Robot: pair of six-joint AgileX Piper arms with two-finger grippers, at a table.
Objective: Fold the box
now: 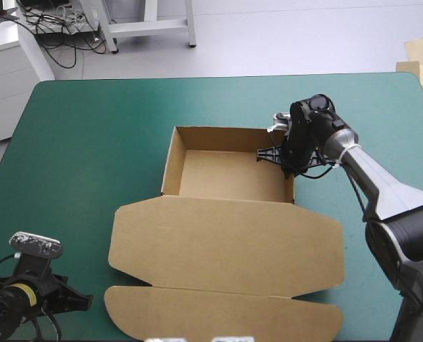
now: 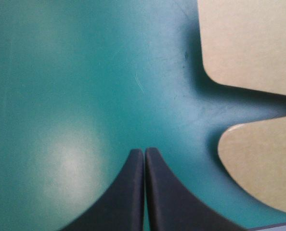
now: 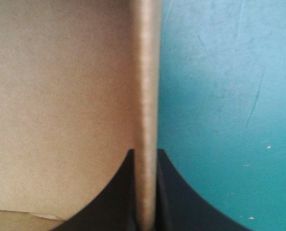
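The brown box [image 1: 226, 235] stands mid-table as an open tray [image 1: 229, 174] with raised walls. Its lid and front flap lie flat toward the near edge. My right gripper [image 1: 288, 167] is at the tray's right wall, about midway along it. In the right wrist view this gripper [image 3: 145, 154] is shut on the wall [image 3: 147, 72], which stands on edge between the black fingers. My left gripper [image 1: 83, 301] hovers over the near left corner, pointing toward the flap. In the left wrist view it [image 2: 144, 151] is shut on nothing, and the lid's rounded corners [image 2: 249, 43] lie ahead to one side.
Bare teal-green cover [image 1: 90, 142] stretches left of and beyond the tray. Pale board sheets [image 1: 421, 53] lie past the table's far right corner. To the right of the box, a strip of cover [image 1: 354, 128] shows around my right arm.
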